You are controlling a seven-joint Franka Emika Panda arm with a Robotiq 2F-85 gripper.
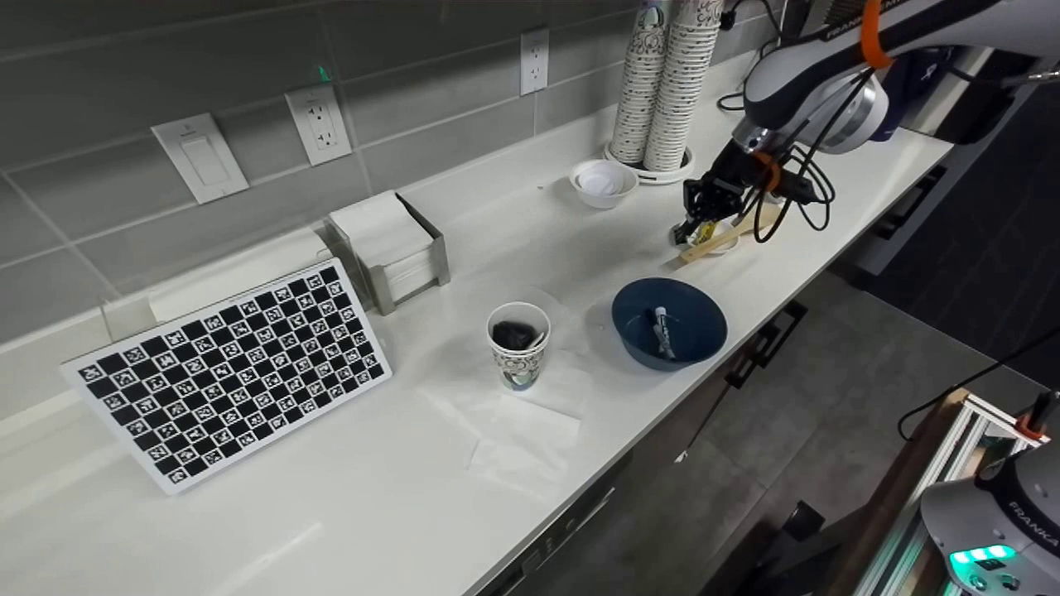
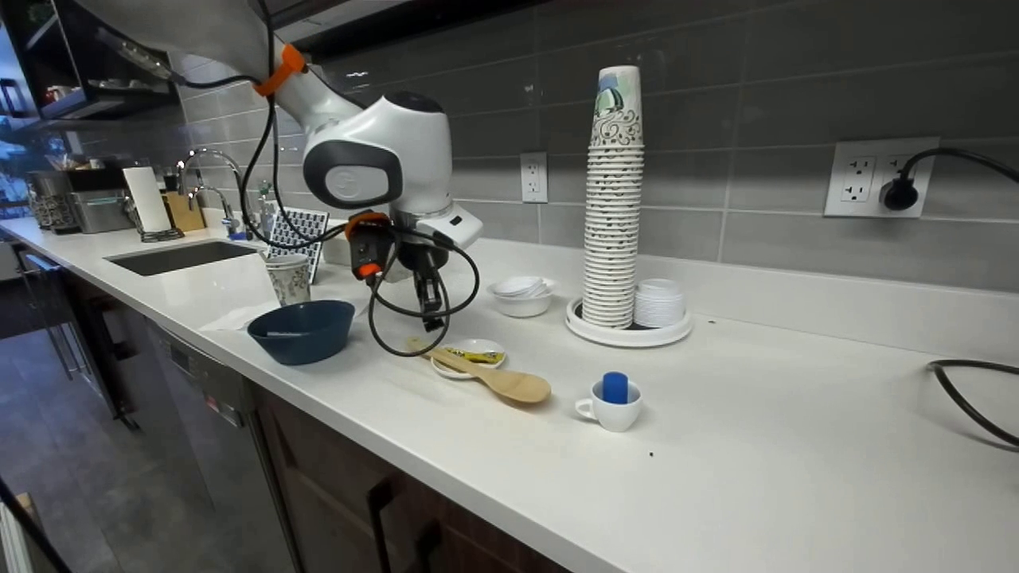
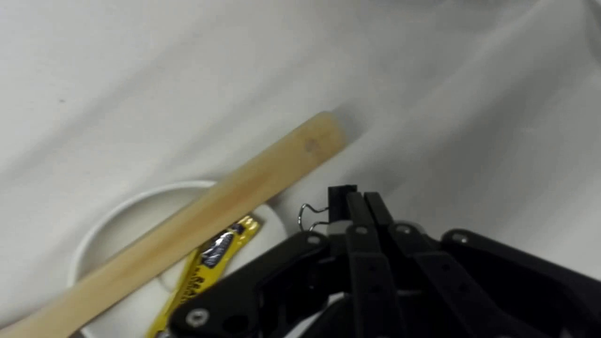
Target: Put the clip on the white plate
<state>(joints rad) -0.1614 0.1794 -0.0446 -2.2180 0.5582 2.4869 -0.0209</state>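
Note:
The clip (image 3: 339,201) is a small black binder clip with a silver wire loop, seen in the wrist view. My gripper (image 3: 365,195) is nearly closed with the clip at its fingertips, its body and loop sticking out to the left. In both exterior views the gripper (image 1: 684,230) (image 2: 431,315) hangs low over the counter beside the plate; there the clip blends with the dark fingertips. The white plate (image 3: 141,206) lies just left of the clip in the wrist view, and also shows in both exterior views (image 1: 729,247) (image 2: 484,346). A yellow packet (image 3: 206,267) lies in it.
A wooden spoon (image 3: 235,192) (image 2: 509,385) lies across the plate. A dark-blue bowl (image 1: 671,319) holding a marker, a patterned cup (image 1: 519,364), a white bowl (image 1: 603,184), stacked cups (image 2: 614,231) and a small white cup (image 2: 611,410) stand around. A dark speck (image 2: 651,454) lies on the counter.

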